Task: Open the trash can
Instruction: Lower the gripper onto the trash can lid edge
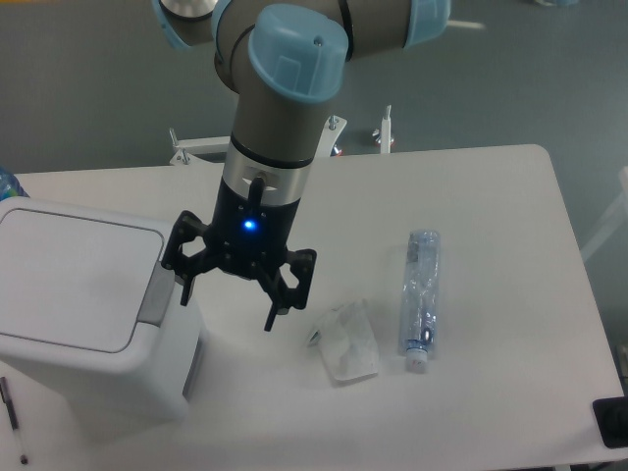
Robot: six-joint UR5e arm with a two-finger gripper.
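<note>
The trash can (83, 314) is a boxy white bin at the left of the table, its flat lid shut and a grey latch strip (153, 292) on its right rim. My gripper (229, 310) hangs just to the right of the bin, fingers pointing down and spread wide, open with nothing between them. Its finger nearest the bin is close beside the latch strip; whether it touches I cannot tell.
A crumpled clear plastic bag (345, 341) lies right of the gripper, and a flattened clear plastic bottle (420, 297) beyond it. A pen (12, 420) lies at the table's front left edge. A dark object (611, 420) sits at the front right corner.
</note>
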